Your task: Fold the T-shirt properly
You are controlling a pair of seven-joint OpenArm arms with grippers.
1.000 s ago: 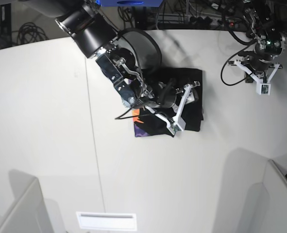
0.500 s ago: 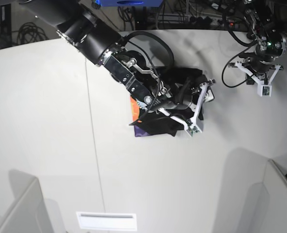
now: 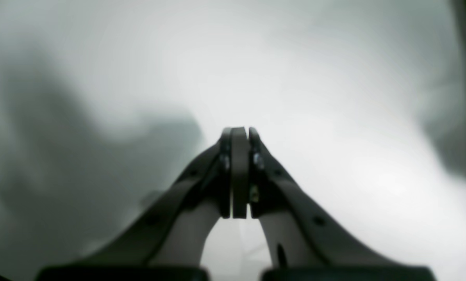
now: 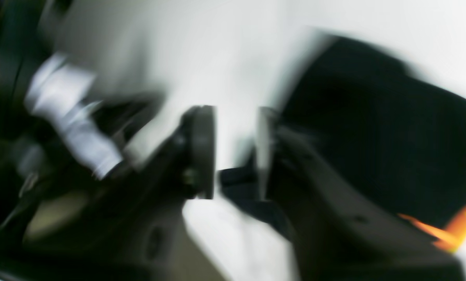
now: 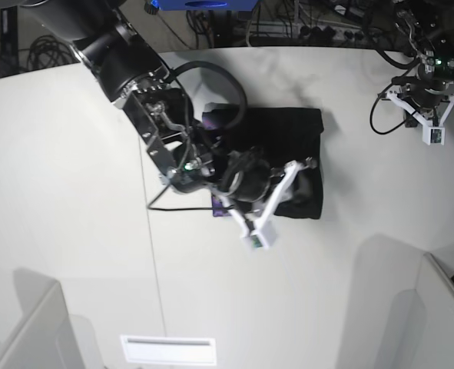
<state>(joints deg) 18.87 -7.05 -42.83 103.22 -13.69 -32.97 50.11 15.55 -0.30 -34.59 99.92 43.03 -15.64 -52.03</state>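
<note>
Seen from the base camera above a white table, the right arm reaches in from the upper left, its right gripper high over the near edge of the T-shirt, a black folded bundle lying mid-table. In the blurred right wrist view the jaws stand slightly parted with dark cloth just behind the gap; whether they pinch it cannot be told. Far right, well apart from the shirt, the left gripper is clenched on nothing.
</note>
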